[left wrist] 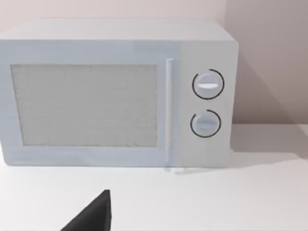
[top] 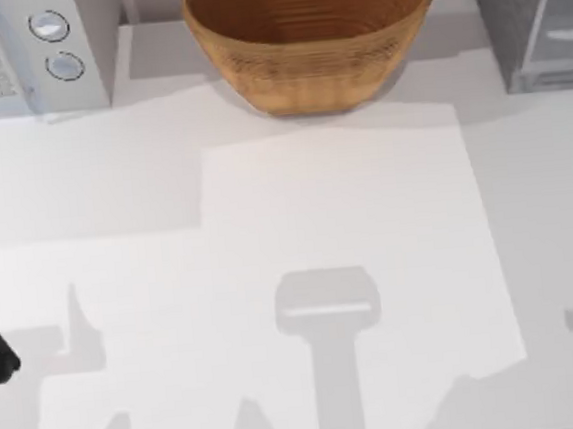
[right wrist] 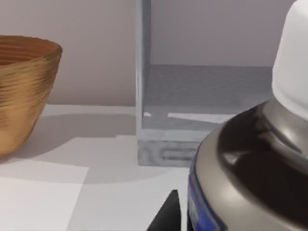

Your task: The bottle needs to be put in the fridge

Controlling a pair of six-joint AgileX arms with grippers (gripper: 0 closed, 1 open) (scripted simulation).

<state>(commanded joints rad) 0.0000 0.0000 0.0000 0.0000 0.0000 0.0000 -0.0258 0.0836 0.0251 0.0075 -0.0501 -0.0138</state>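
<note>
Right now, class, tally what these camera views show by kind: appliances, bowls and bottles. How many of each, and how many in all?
Appliances: 2, the microwave and the fridge
Bowls: 1, the woven bowl
Bottles: 1, the bottle
Total: 4

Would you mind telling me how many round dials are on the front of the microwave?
2. The upper dial and the lower dial sit one above the other on the microwave, on the panel beside its door, at the table's far left.
</note>
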